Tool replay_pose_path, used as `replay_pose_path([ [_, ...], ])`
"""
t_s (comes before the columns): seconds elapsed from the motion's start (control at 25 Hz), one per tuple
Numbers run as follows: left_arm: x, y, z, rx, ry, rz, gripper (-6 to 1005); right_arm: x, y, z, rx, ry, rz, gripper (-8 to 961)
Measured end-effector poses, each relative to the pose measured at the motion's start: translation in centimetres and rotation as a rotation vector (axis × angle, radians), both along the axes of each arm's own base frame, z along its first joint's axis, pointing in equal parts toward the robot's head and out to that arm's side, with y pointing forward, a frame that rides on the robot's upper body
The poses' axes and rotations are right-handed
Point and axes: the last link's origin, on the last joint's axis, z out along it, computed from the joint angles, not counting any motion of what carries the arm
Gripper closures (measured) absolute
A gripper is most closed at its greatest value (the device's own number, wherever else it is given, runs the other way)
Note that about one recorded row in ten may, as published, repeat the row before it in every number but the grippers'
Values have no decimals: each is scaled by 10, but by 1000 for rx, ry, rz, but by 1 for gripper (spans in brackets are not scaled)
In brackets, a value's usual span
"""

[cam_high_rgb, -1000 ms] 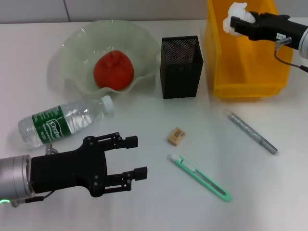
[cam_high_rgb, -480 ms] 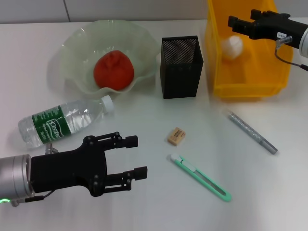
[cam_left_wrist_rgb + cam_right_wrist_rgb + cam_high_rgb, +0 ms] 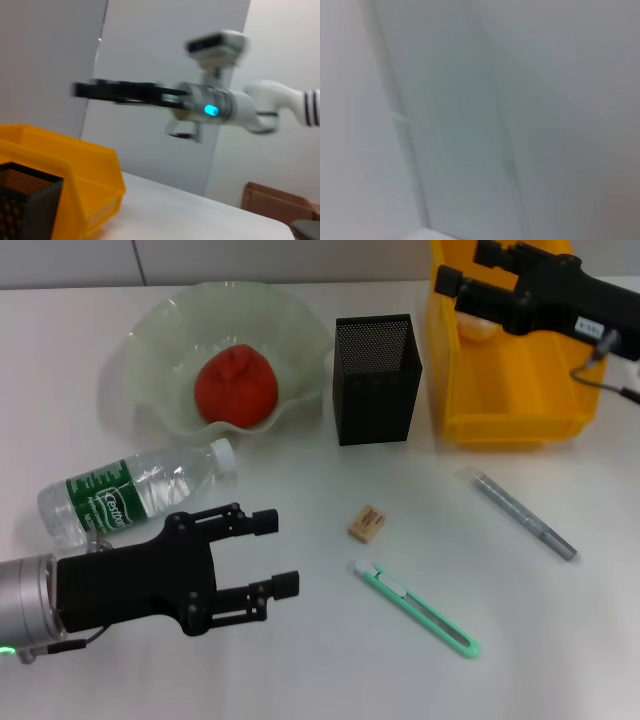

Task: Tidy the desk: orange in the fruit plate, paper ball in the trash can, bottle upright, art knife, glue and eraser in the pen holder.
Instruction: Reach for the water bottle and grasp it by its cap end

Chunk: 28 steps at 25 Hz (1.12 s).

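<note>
White surface (image 3: pixel 300 670) carries the whole job, seen from the head view. Orange (image 3: pixel 236 385) already sits in the pale green fruit plate (image 3: pixel 150 330). Paper ball (image 3: pixel 478 328) lies inside the yellow trash can (image 3: pixel 510 400), near its left wall and partly hidden by the right pincer (image 3: pixel 455 285), which hangs over the can's rim with its fingers apart and nothing between them. Judging by that, the paper-ball step looks done and the right arm is free.

Bottle (image 3: pixel 130 490) lies on its side, white cap pointing toward the plate. Left pincer (image 3: pixel 275 552) hovers just beside it on the near side, fingers spread wide and empty, aimed toward the eraser (image 3: pixel 367 523) rather than at the bottle. Art knife (image 3: pixel 415 608) lies flat near the eraser, and the grey glue (image 3: pixel 522 513) lies flat below the trash can. Black mesh pen holder (image 3: pixel 377 380) stands between plate and can; whether anything is in it cannot be told.

Next the left pincer probably needs to turn toward the bottle, close around its body and tip it onto its base; or else reach on to the eraser. Three small items remain for the holder
</note>
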Motion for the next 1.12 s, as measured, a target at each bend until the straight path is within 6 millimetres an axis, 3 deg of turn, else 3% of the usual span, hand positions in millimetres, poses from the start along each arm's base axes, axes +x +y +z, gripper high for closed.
replay_pose_path([
  [0.12, -1, 1, 1, 9, -4, 7, 271, 11, -37, -6, 18, 69, 153, 216],
  [0.32, -1, 1, 2, 13, -4, 10, 272, 37, -65, -24, 7, 124, 133, 216],
  [0.64, 2, 13, -1, 35, 23, 12, 272, 55, -87, -47, -14, 117, 112, 216],
  [1.12, 2, 17, -5, 37, 39, 20, 272, 66, -94, -48, -3, 142, 58, 216],
])
